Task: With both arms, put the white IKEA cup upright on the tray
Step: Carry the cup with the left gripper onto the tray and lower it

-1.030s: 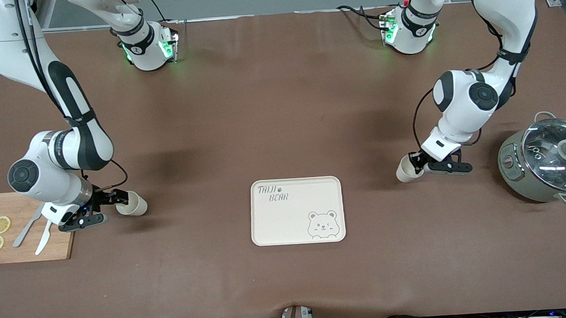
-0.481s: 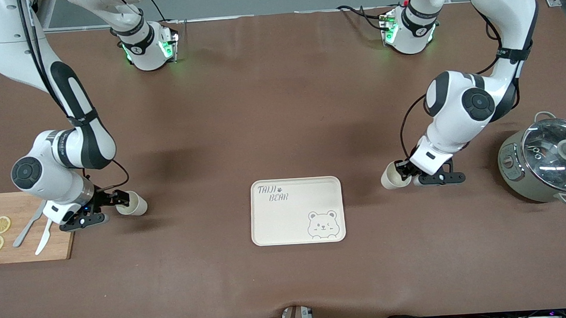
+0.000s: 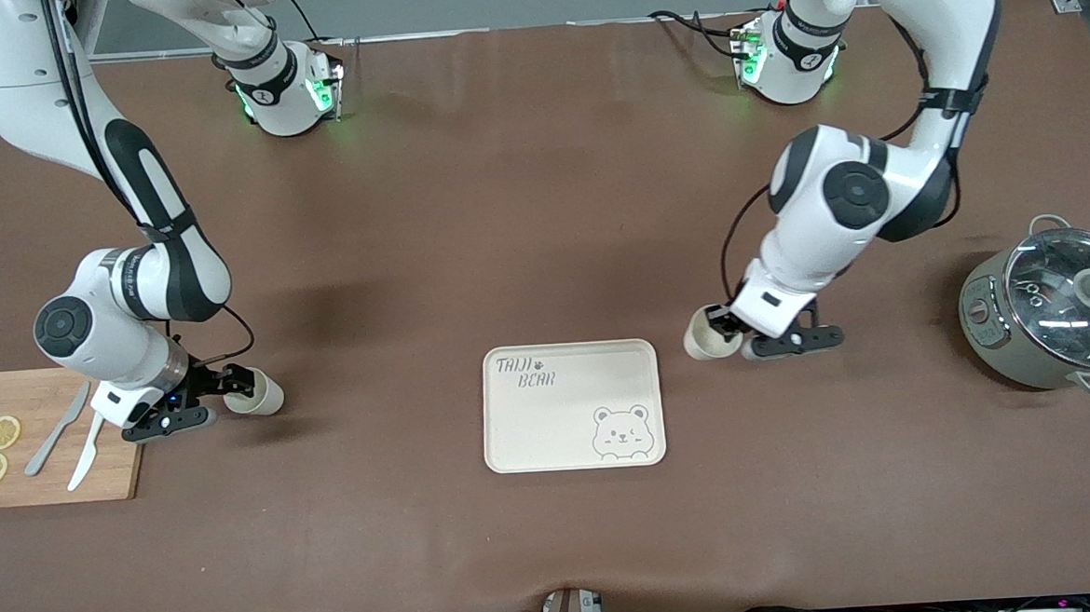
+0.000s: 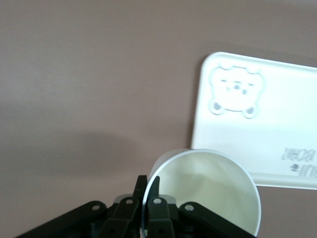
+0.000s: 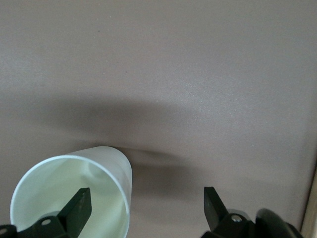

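My left pincer (image 3: 721,327) is clamped, arm raised; my right pincer (image 3: 224,386) is spread wide, low.

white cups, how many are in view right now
2. One cup is pinched at its rim by the left gripper beside the tray; the other cup is at the right gripper beside the cutting board.

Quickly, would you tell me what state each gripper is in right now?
Left gripper: shut on the rim of a white cup, carried beside the tray.
Right gripper: open, one finger inside the other white cup, not clamped.
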